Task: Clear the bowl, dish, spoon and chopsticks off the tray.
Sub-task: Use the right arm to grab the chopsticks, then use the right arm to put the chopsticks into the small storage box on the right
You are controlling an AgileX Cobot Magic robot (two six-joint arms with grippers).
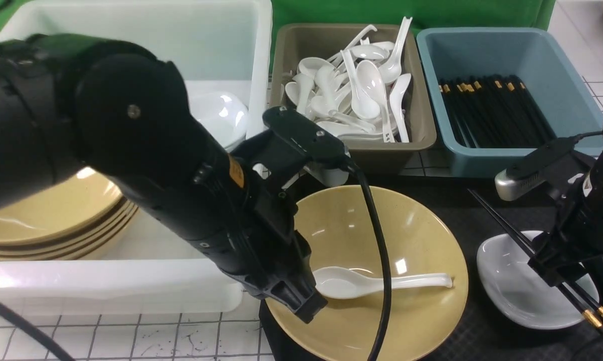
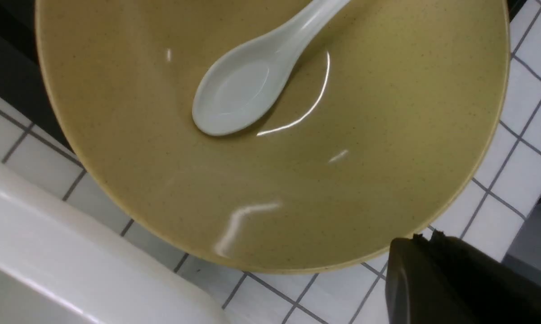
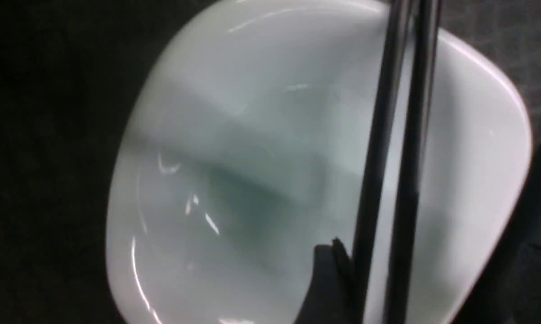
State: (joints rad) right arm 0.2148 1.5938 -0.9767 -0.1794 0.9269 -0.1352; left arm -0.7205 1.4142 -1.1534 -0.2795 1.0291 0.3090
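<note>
0 of 4 cleared: spoon (image 1: pixel 381 283) in bowl (image 1: pixel 421 235), chopsticks (image 1: pixel 501 220) across dish (image 1: pixel 507 281), all on tray (image 1: pixel 476 326). My left pincer (image 1: pixel 309 306) is shut, empty; right pincer (image 1: pixel 557 263) sits at the chopsticks, can't tell its gap.

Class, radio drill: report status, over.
Left gripper shut, by bowl's near rim. Right gripper at chopsticks, grip unclear. Spoon lies in bowl, chopsticks across dish, all on tray. Left arm's cable hangs over bowl.

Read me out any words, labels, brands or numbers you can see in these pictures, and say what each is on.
No text here reads clearly.
Orange sticker on the left arm: print too small and blurred to read.
Dark marks on one spoon handle in the brown bin: too small to read.
Nothing else shows any lettering.
</note>
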